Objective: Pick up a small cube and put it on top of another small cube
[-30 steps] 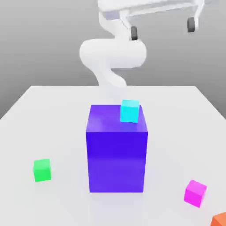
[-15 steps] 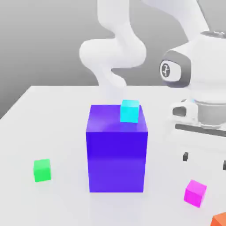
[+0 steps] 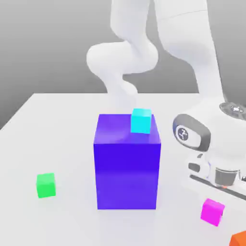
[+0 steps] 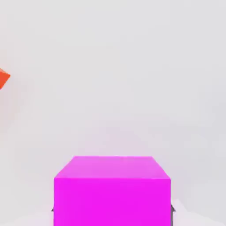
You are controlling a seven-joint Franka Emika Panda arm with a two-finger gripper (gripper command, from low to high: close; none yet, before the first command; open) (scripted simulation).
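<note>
Under the claw [image 4: 112,211] – clamped on it – magenta cube [image 4: 112,190] sits flat, no long axis.

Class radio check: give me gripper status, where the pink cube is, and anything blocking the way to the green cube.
Gripper shut on pink cube, cube on table. Green cube bare, far side. Big blue block with cyan cube stands between.

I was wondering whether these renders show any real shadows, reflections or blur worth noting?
Exterior view: soft, even light; the white table carries faint glossy reflections under the blue block and green cube, with no hard shadows; edges stay crisp. Hand view: the pink cube casts a pale pink tint on the surface beyond it, and the orange cube is cut off at the frame edge.
</note>
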